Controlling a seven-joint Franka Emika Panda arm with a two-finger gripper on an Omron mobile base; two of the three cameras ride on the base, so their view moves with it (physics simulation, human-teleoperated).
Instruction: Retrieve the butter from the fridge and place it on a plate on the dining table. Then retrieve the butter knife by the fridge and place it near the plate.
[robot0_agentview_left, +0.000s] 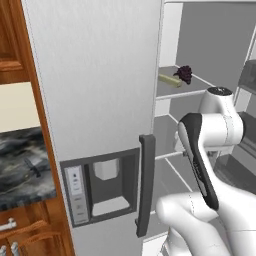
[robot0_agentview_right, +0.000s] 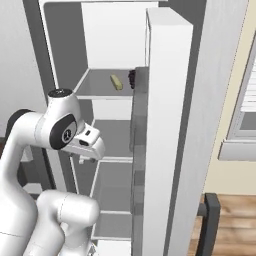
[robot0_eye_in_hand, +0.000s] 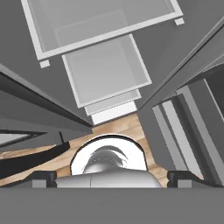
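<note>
The fridge (robot0_agentview_left: 95, 100) stands with its left door shut and its right door (robot0_agentview_right: 170, 125) swung open. The butter (robot0_agentview_left: 170, 80) (robot0_agentview_right: 116, 82), a small pale yellow stick, lies on an upper shelf inside. My gripper (robot0_eye_in_hand: 112, 178) is open and holds nothing. It points down past the lower shelves and drawers towards the wooden floor, well below the butter's shelf. My white hand (robot0_agentview_right: 89, 141) hangs in front of the middle shelves. A thin dark shape, which looks like the butter knife (robot0_agentview_left: 34, 167), lies on the marbled counter left of the fridge. The plate and the dining table are out of view.
A dark bunch of grapes (robot0_agentview_left: 185, 74) sits just right of the butter. The open door's edge (robot0_agentview_right: 139, 130) stands close on my arm's right. The shut door carries a dark handle (robot0_agentview_left: 145, 185) and a dispenser panel (robot0_agentview_left: 100, 185). Wooden cabinets (robot0_agentview_left: 15, 40) stand left of the fridge.
</note>
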